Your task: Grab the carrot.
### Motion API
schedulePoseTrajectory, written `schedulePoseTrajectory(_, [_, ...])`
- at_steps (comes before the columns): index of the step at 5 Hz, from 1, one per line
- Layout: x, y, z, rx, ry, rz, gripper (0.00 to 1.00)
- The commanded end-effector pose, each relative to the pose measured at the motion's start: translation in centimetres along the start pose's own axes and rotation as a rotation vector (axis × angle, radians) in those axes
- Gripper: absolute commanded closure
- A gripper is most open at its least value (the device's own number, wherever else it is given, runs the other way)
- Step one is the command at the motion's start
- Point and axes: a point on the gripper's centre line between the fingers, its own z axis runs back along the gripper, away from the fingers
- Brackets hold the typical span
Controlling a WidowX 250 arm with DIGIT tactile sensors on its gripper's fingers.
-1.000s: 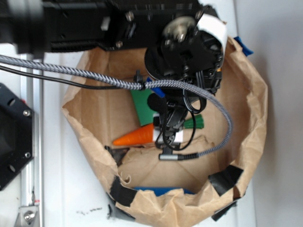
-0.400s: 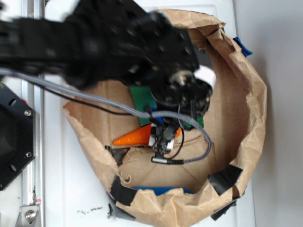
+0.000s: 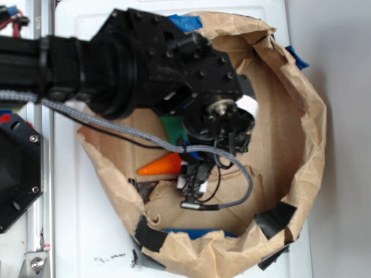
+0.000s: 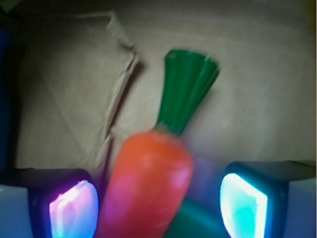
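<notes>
Brown paper bag (image 3: 301, 116) walls everything in on the counter (image 3: 87, 231), so the arm (image 3: 116, 63) drops from above; hand (image 4: 158, 203) spread wide, straddling the carrot (image 4: 148, 183) lying flat beside the green block (image 3: 172, 128)

End effector (image 4: 158, 201) points downward, fingers (image 4: 74, 210) spread apart.

The exterior camera looks straight down from overhead at a brown paper bag (image 3: 301, 133), the black arm entering from 10 o'clock. The wrist camera, mounted at the tool (image 4: 158, 203), faces down at close range. Both views share the carrot (image 3: 161, 166) on the bag's floor.
</notes>
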Motion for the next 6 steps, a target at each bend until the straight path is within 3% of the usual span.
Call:
schedulePoseTrajectory(1, [0.8,-1.0,2.2,-0.010,-0.061,0.042,0.00])
schedulePoseTrajectory(6, [1.0,-1.0,-2.3,0.093,-0.030,0.025,0.00])
